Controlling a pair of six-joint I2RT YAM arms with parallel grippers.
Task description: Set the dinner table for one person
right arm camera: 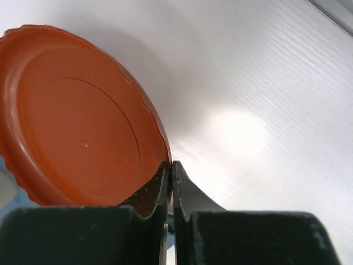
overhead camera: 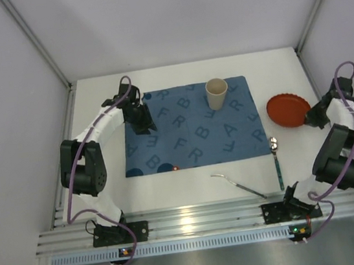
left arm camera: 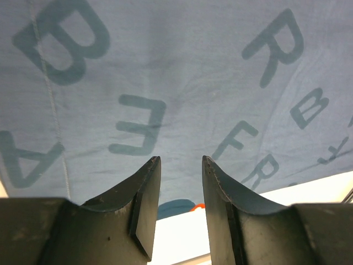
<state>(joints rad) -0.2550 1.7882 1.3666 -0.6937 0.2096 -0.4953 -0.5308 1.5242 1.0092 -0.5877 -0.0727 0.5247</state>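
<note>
On the white table (overhead camera: 172, 195), nearest my arms, lie a fork (overhead camera: 238, 185) and a spoon (overhead camera: 277, 162). Beyond them is a blue mat (overhead camera: 190, 131). My left gripper (left arm camera: 181, 160) hangs over its left side, fingers slightly apart and empty. My right gripper (right arm camera: 171, 165) pinches the rim of a red plate (right arm camera: 83, 121), right of the mat. Farthest, a cup (overhead camera: 217, 93) stands on the mat.

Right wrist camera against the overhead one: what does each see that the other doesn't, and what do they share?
Only the right wrist view shows, up close, the right end effector closed on the orange plate at its scalloped rim. Only the overhead view shows the green-handled spoon and a bent metal utensil lying beside the placemat, and the left end effector over the placemat. Both show the plate, at least part of the blue placemat and of the beige cup, the right end effector and the white dinner table.
</note>
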